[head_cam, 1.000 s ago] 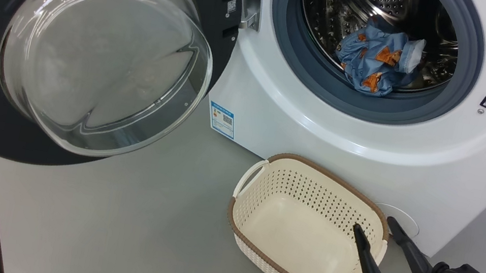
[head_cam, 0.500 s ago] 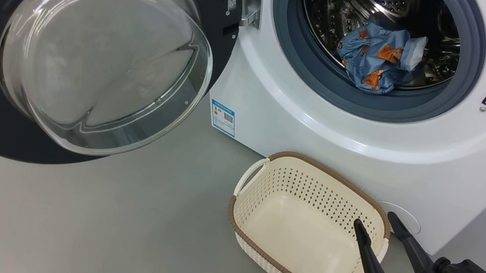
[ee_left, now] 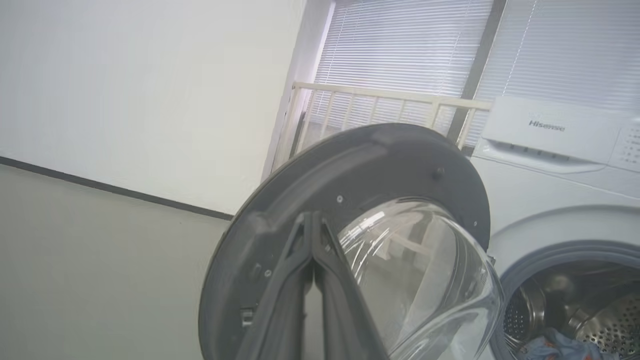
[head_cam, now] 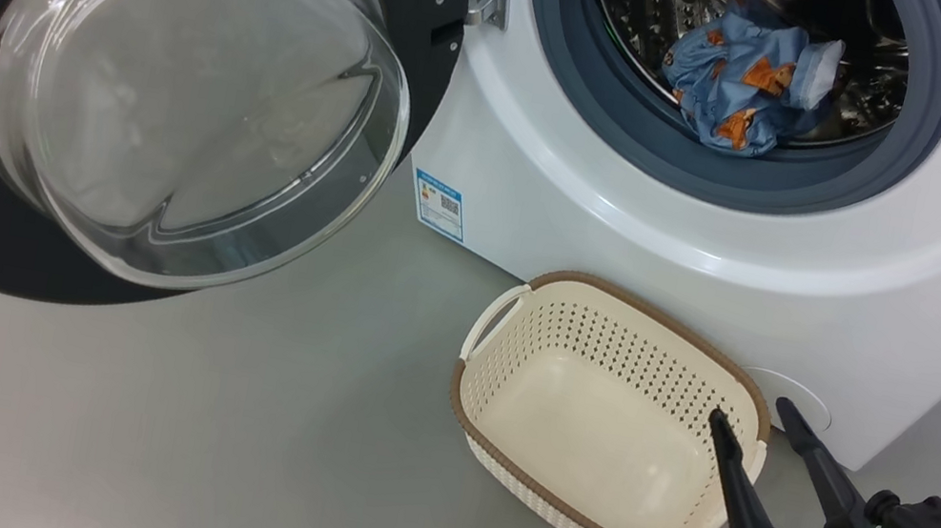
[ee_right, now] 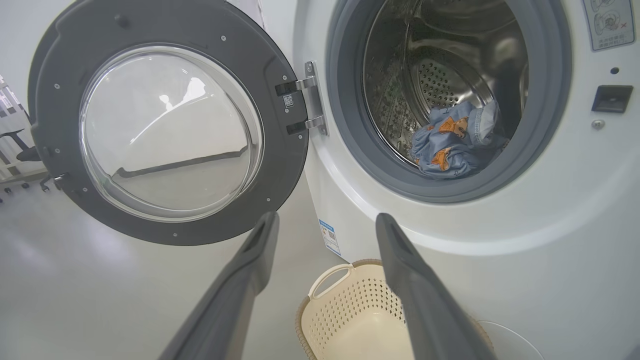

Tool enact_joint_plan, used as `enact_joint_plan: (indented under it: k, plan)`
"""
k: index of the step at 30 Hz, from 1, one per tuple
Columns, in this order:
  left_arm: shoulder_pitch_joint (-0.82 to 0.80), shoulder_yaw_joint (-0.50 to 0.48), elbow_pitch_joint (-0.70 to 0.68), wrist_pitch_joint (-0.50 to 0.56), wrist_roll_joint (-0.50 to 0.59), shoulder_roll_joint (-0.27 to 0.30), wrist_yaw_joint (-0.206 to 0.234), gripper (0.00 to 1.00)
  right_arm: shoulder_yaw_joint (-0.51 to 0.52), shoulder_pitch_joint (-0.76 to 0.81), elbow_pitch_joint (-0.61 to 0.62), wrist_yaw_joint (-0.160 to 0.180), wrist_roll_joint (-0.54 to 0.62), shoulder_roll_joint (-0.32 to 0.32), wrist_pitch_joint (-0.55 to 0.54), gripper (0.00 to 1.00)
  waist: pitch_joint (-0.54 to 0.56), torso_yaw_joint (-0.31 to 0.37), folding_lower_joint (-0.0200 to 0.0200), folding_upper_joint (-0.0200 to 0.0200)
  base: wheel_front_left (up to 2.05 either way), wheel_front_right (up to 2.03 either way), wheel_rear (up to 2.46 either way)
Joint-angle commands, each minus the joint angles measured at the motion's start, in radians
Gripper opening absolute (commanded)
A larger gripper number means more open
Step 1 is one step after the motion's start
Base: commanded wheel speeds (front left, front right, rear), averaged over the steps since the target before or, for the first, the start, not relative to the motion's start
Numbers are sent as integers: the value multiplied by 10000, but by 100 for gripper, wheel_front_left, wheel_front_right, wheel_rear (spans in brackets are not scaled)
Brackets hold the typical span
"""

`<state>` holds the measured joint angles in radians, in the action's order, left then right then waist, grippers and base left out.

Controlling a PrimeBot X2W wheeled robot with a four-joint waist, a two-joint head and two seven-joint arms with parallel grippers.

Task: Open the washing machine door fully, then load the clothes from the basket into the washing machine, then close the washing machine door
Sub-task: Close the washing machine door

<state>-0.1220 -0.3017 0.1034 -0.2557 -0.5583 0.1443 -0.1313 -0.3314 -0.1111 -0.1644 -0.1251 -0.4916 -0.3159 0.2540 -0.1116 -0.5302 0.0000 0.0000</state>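
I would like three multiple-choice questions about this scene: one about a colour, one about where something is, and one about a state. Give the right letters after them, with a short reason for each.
1. What colour is the rim band of the basket?
A) blue
B) brown
C) green

2. Where do the clothes lie?
A) in the basket
B) on the floor
C) inside the washing machine

3. How is the washing machine door?
A) swung wide open
B) shut
C) open by a crack

Answers:
1 B: the band around the cream basket is brown.
2 C: the blue bundle lies inside the round opening, and the basket holds nothing.
3 A: the door stands out to the side, leaving the opening uncovered.
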Motion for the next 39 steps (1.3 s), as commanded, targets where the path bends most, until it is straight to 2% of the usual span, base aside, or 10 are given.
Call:
enact_joint_plan:
  k: [1, 6, 11, 12, 18, 23, 29, 33, 39]
  plan:
    - [-694, -475, -148, -61, -703, 691, 6, 0, -57, 51, 290, -56, 132, -109, 78, 100, -150, -13, 0, 0, 0, 0, 0]
    - [-2111, -906, 810, -43, -3046, 2237, 6, 0, -91, -84, 363, -56, 223, -172, 78, 100, -595, 134, 0, 0, 0, 0, 0]
    - [-3581, -1053, 2334, 434, -4960, 3414, 6, 0, -218, -316, 397, -56, 267, -272, 78, 100, -990, 280, 0, 0, 0, 0, 0]
    - [-3581, -1053, 2334, 434, -4960, 3414, 6, 0, -218, -316, 397, -56, 267, -272, 78, 100, -990, 280, 0, 0, 0, 0, 0]
    - [-4985, -888, 4153, 1385, -6311, 4567, 6, 0, -362, -527, 440, -56, 285, -398, 78, 100, -1374, 432, 0, 0, 0, 0, 0]
    - [-5991, -259, 5562, 2360, -6818, 5390, 6, 0, -374, -634, 541, -56, 326, -561, 78, 100, -1826, 444, 0, 0, 0, 0, 0]
    - [-6692, 287, 6417, 3590, -7292, 5897, 6, 0, -413, -739, 626, -56, 370, -704, 78, 100, -2219, 439, 0, 0, 0, 0, 0]
    - [-7117, 647, 6628, 4374, -7615, 5917, 6, 0, -433, -760, 665, -56, 383, -792, 78, 100, -2436, 408, 0, 0, 0, 0, 0]
    - [-7443, 819, 6992, 4894, -7891, 6062, 6, 0, -434, -901, 780, -56, 430, -951, 78, 100, -2780, 412, 0, 0, 0, 0, 0]
